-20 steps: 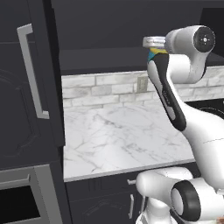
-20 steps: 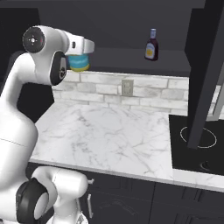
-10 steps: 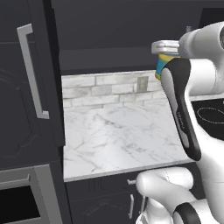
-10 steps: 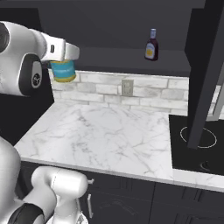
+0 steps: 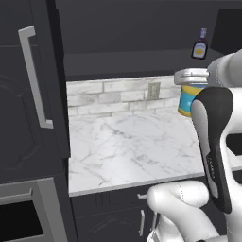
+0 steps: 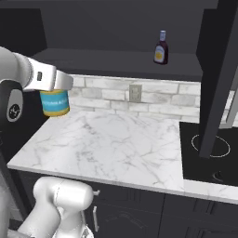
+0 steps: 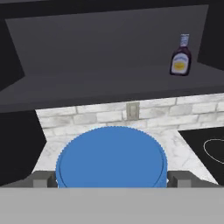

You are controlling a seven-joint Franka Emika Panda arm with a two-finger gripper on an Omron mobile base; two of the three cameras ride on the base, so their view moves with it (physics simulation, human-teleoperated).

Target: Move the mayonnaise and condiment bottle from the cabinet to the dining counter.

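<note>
Mayonnaise [image 7: 112, 157] held off the surface, clear above the marble table [image 5: 127, 146] backed by pale brick tiles [image 6: 139, 95]; blue lid fills the lower middle of the hand view, yellow body and blue label band visible in both base views. Gripper [image 7: 112, 179] has the jar: fingers [image 7: 180, 178] spread about as wide as they go, one to each side of the lid, pressed against the jar's sides. In the right base view the jar [image 6: 55, 102] hangs under the white hand at the left, over the table's rear left corner, near the tiles. In the left base view it sits at the right, partly behind the arm's dark elbow. Condiment bottle [image 6: 161, 48] stands upright on the dark shelf [image 6: 116, 59] of the open cabinet [image 5: 28, 90], well apart from the jar, higher and off to the right; cap up, yellow-white label facing out. Cabinet door with its long silver bar handle [image 5: 35, 78] stands closed at the left. Black cooktop [image 6: 209, 148] adjoins the table on the right.
</note>
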